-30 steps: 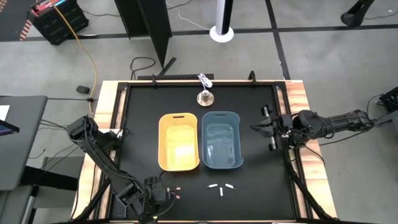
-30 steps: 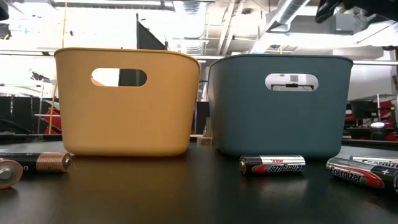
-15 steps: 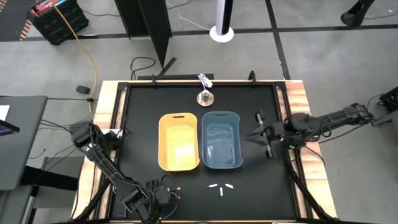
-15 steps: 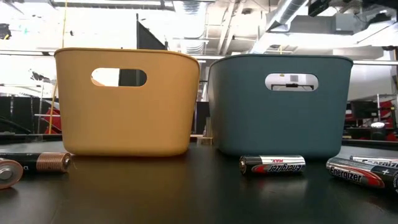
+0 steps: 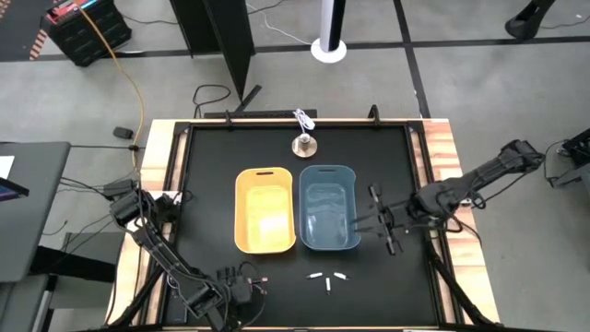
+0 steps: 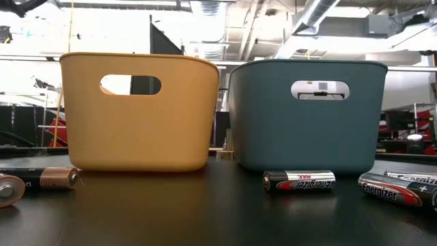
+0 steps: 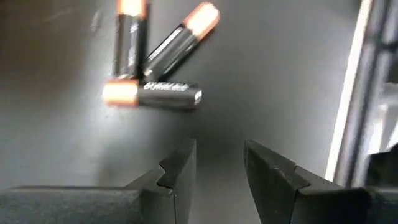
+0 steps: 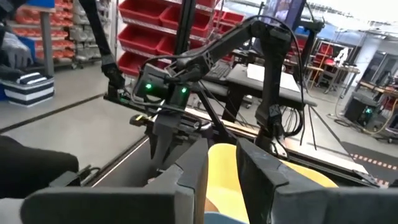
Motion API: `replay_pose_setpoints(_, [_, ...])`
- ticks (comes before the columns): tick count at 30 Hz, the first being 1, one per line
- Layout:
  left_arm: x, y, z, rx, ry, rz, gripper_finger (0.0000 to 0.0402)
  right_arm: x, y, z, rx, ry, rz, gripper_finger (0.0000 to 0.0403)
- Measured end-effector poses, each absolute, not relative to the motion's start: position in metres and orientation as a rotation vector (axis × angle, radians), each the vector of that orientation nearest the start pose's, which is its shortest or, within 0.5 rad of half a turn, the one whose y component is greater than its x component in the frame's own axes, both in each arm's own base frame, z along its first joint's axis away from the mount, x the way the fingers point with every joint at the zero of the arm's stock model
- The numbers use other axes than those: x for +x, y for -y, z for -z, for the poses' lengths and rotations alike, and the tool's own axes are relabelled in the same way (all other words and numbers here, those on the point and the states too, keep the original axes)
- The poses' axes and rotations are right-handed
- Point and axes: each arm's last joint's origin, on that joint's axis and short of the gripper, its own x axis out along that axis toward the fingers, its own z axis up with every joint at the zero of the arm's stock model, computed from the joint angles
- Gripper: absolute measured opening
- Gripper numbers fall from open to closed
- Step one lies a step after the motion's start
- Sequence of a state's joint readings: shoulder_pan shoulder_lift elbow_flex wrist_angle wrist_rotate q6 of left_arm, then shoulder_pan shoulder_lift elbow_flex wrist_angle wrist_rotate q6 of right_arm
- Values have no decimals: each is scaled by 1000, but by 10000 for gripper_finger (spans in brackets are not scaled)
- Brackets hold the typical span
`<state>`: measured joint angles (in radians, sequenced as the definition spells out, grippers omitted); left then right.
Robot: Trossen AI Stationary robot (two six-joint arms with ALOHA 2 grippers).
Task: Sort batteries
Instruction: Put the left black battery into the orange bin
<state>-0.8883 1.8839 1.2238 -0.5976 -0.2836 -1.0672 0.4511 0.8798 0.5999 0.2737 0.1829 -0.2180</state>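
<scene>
Left pincer (image 7: 219,168), fingers slightly apart and empty, hovered near three copper-capped cylindrical batteries (image 7: 152,93) on the matte black tabletop (image 5: 212,148). Right pincer (image 5: 380,221), narrowly parted, empty, beside the smooth blue-grey plastic tub (image 5: 328,208).

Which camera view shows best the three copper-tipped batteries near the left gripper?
The left wrist view: the three copper-tipped batteries lie large, just beyond the open left gripper. The high view shows tiny specks; the low view shows two, partly cut off. The right wrist view shows none.
</scene>
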Motion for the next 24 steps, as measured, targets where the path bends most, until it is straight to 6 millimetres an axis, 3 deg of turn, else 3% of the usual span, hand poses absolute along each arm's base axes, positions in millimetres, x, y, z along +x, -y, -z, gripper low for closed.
replay_pose_setpoints(11, [233, 273, -156, -327, -1195, -120, 145, 183, -83, -297, -219, 25, -266, 103])
replay_pose_setpoints(17, [231, 271, -155, -285, -1211, -120, 142, 183, -83, -297, -219, 24, -266, 103])
replay_pose_setpoints(24, [230, 266, -155, -225, -1195, -167, 193, 183, -83, -296, -220, 20, -266, 103])
